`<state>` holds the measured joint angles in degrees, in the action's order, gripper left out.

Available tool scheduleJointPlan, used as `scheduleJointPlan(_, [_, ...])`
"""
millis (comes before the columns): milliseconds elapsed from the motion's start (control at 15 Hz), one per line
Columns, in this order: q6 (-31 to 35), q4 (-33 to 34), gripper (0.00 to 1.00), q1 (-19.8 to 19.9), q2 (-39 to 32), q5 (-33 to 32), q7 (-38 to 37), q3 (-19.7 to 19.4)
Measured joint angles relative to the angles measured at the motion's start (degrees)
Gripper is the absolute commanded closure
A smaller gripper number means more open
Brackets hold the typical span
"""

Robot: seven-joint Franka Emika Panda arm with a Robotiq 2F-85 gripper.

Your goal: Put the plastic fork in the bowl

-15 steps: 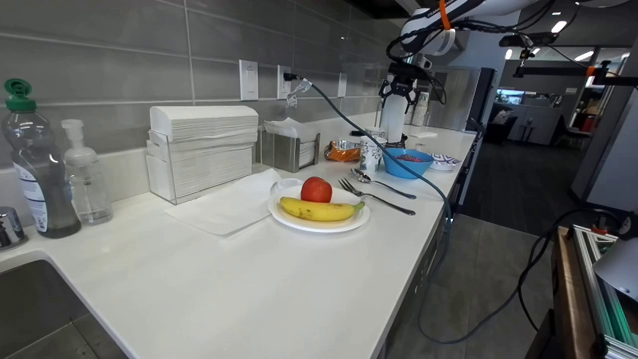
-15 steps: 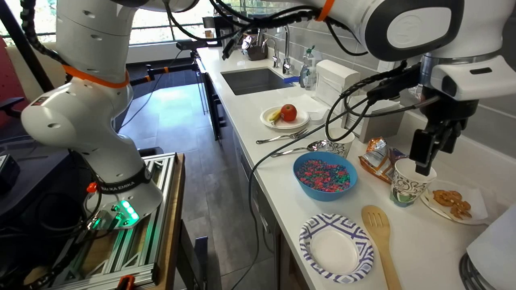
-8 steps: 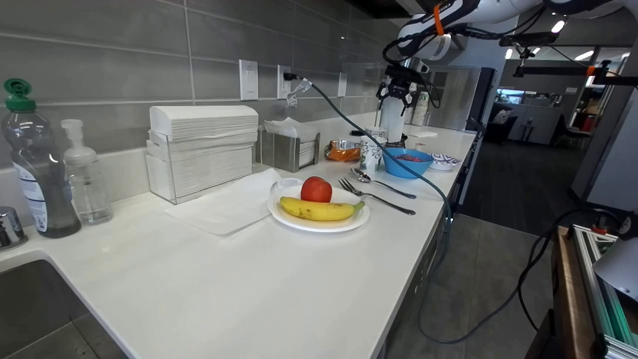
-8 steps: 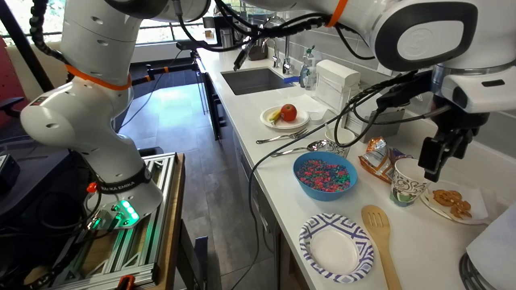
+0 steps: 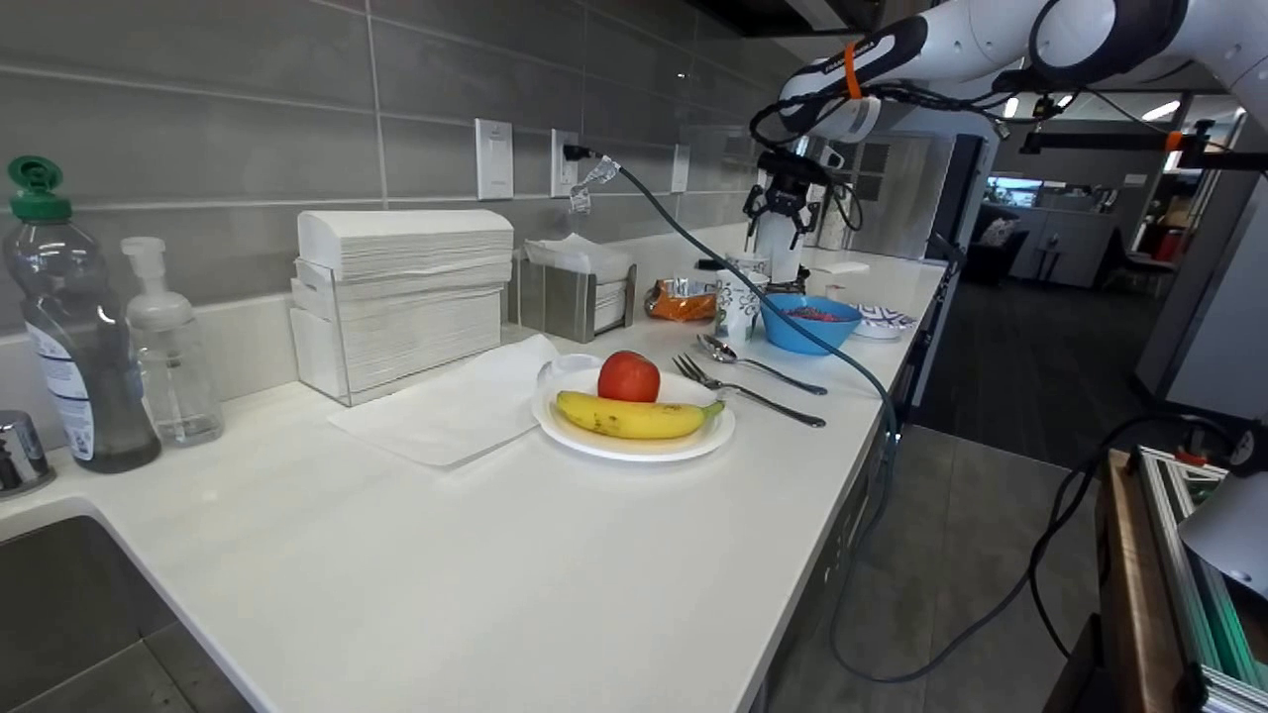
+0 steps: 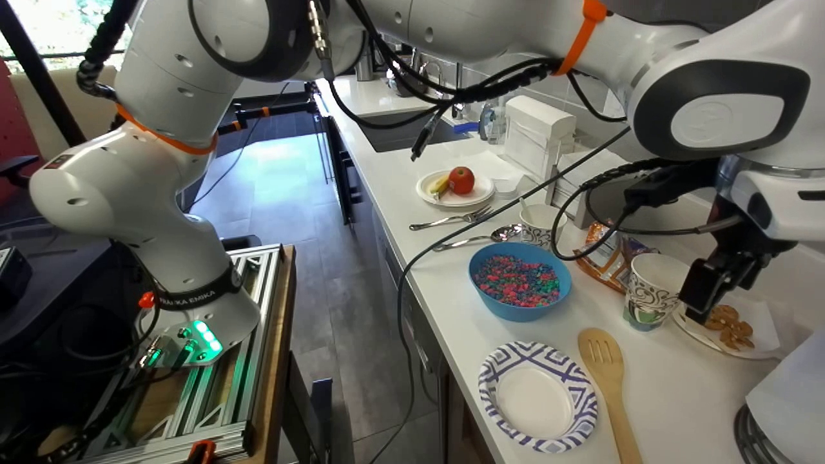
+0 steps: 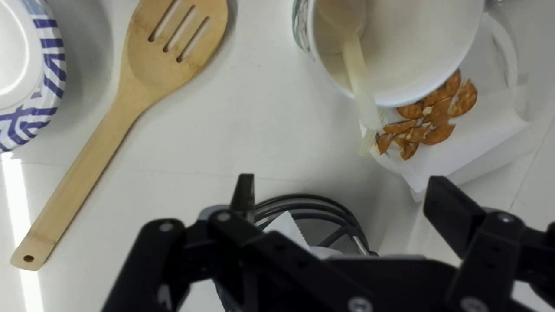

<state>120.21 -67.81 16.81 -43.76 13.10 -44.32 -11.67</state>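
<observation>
The pale, see-through plastic fork (image 7: 367, 110) leans in a white paper cup (image 7: 416, 56) in the wrist view, its tines sticking out past the rim. The cup also shows in an exterior view (image 6: 651, 299), where the fork cannot be made out. The blue bowl (image 6: 515, 313) stands on the counter, full of small coloured pieces; it also shows in an exterior view (image 5: 788, 332). My gripper (image 6: 723, 293) is open and empty, above the counter beside the cup. In the wrist view its fingers (image 7: 340, 186) are wide apart, with the fork ahead of them.
A plate with pretzels (image 6: 728, 328) lies beside the cup. A wooden spatula (image 6: 606, 361), a patterned paper bowl (image 6: 490, 386), a snack bag (image 6: 602, 258) and another cup (image 6: 540, 225) are near. A paper roll (image 6: 793, 393) stands close. A cable (image 6: 464, 229) crosses above the counter.
My gripper has moved down towards the counter, and to the right in an exterior view, from behind the cup to beside it over the pretzel plate. The objects have not moved.
</observation>
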Motion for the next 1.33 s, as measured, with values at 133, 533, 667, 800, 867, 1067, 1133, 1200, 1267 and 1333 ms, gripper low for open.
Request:
scheduleJointPlan(133, [-1.0, 3.0, 0.00, 0.6, -2.5, 0.7, -0.9, 0.4])
scheduleJointPlan(533, [-3.3, 10.9, 0.00, 0.7, -9.5, 0.9, -5.1, 1.1])
scheduleJointPlan(667, [-3.6, 13.5, 0.00, 0.6, -11.7, 0.8, -6.0, 1.4])
scheduleJointPlan(800, [-4.2, 15.8, 0.00, 0.6, -13.6, 0.7, -6.4, 1.4])
scheduleJointPlan(867, [-4.9, 16.9, 0.00, 0.7, -14.5, 0.7, -6.5, 1.4])
scheduleJointPlan(1067, [-7.1, 20.0, 0.03, 1.1, -16.6, 0.6, -6.5, 1.4])
scheduleJointPlan(1133, [-7.8, 20.9, 0.07, 1.2, -17.2, 0.6, -6.5, 1.4])
scheduleJointPlan(1200, [-8.3, 21.8, 0.10, 1.4, -17.8, 0.5, -6.5, 1.4])
scheduleJointPlan(1267, [-8.9, 22.7, 0.10, 1.6, -18.4, 0.5, -6.6, 1.4])
scheduleJointPlan(1333, [-9.4, 23.5, 0.13, 1.8, -18.9, 0.5, -6.6, 1.4])
